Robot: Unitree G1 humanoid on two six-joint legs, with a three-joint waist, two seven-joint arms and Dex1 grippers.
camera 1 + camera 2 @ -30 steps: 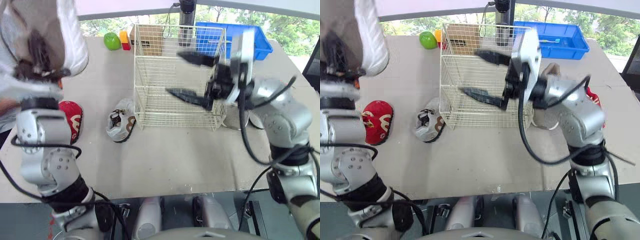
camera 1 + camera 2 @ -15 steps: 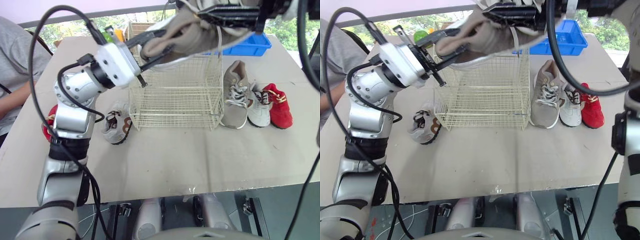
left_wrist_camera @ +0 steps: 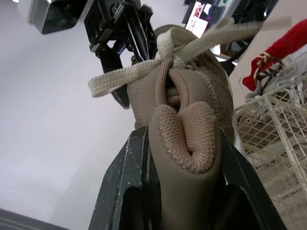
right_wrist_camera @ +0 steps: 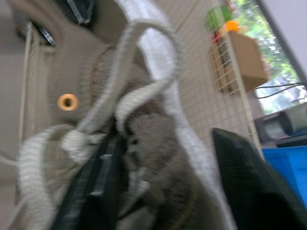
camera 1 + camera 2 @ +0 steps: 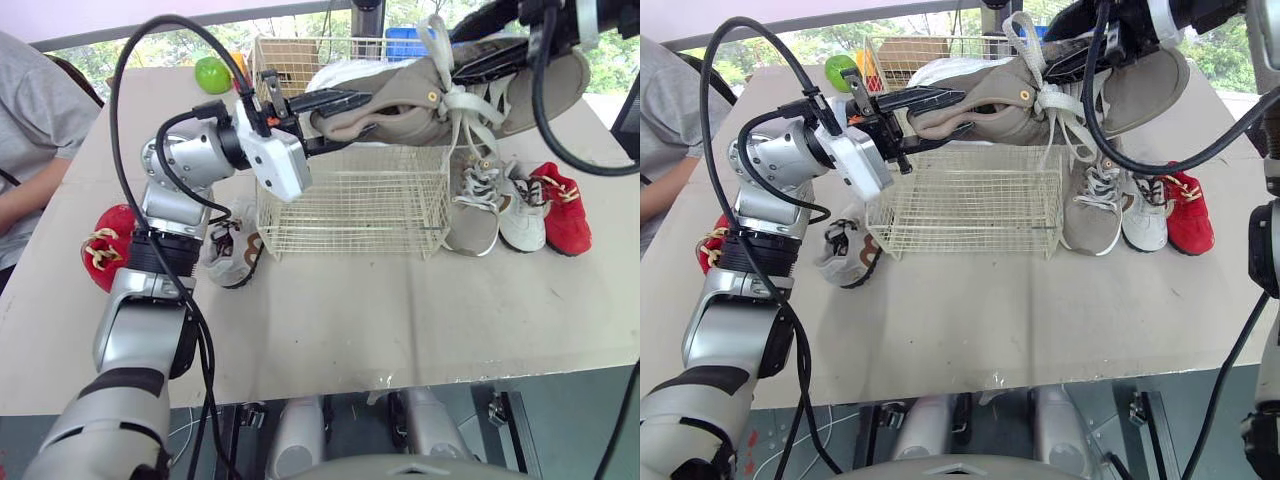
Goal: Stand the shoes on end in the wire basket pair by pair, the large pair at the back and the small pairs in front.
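beside wire basket — small shoe

The tan shoe hides part of the rim of the wire basket.

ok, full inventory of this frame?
large beige lace-up sneaker: 1, held above the basket
second beige sneaker: 1, table, right of basket
cream wire basket: 1, table centre
small white sneakers: 2, left and right of basket
small red shoes: 2, far left, far right
green ball: 1, table back
blue plastic bin: 1, behind basket
person in grey shirt: 1, left edge
left gripper: black, shut on held sneaker's heel
right gripper: black, closing on its laced top
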